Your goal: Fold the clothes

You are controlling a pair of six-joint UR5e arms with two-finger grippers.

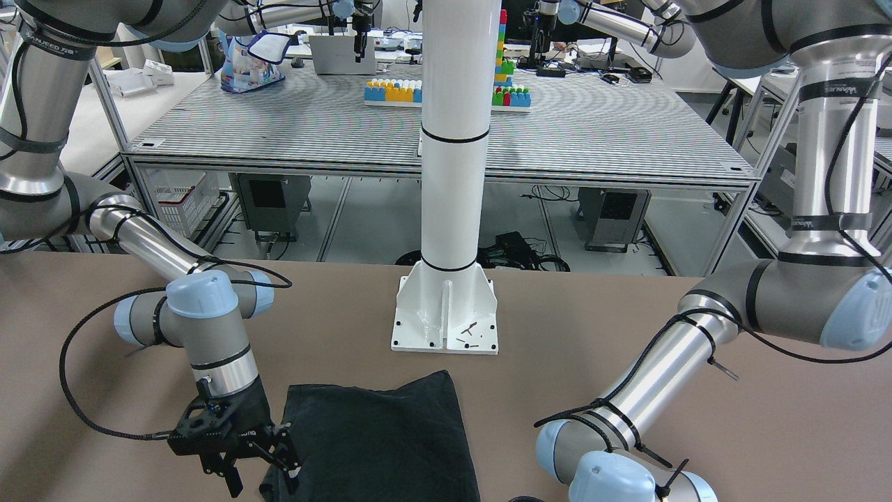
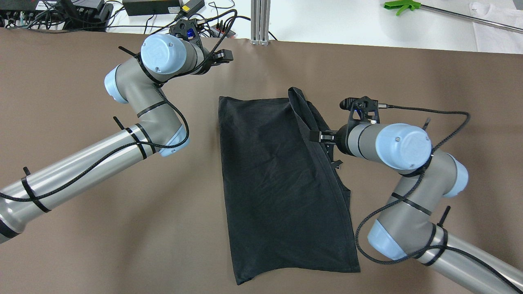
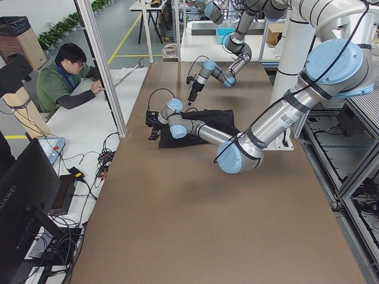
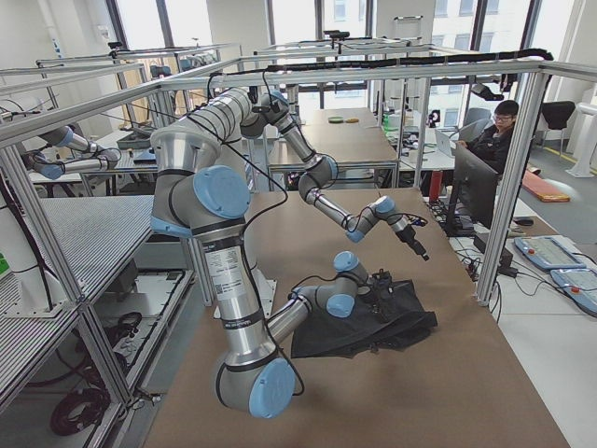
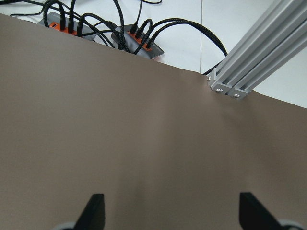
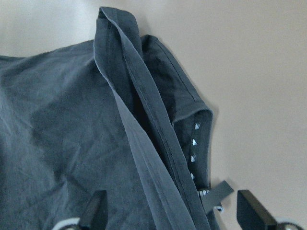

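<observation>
The left end effector (image 5: 172, 213), jaws apart and gripping nothing, is hovering over bare worktop (image 2: 122, 253) across from the pillar (image 1: 453, 139) and toward the robot's left of it, seemingly parked clear while the other arm is working. The clothes (image 2: 278, 179) are lying mostly flat just in front of the pillar. At their edge on the pillar's right side, the right end effector (image 6: 171, 213) is hovering well above a raised hem (image 6: 144, 110) with jaws apart, not clamped, probably readying to pinch it and carry it across for a fold. One of the containers showing, a white basket (image 1: 180, 202) behind the pillar beyond the worktop, is sitting too far off to tell what it is holding.
</observation>
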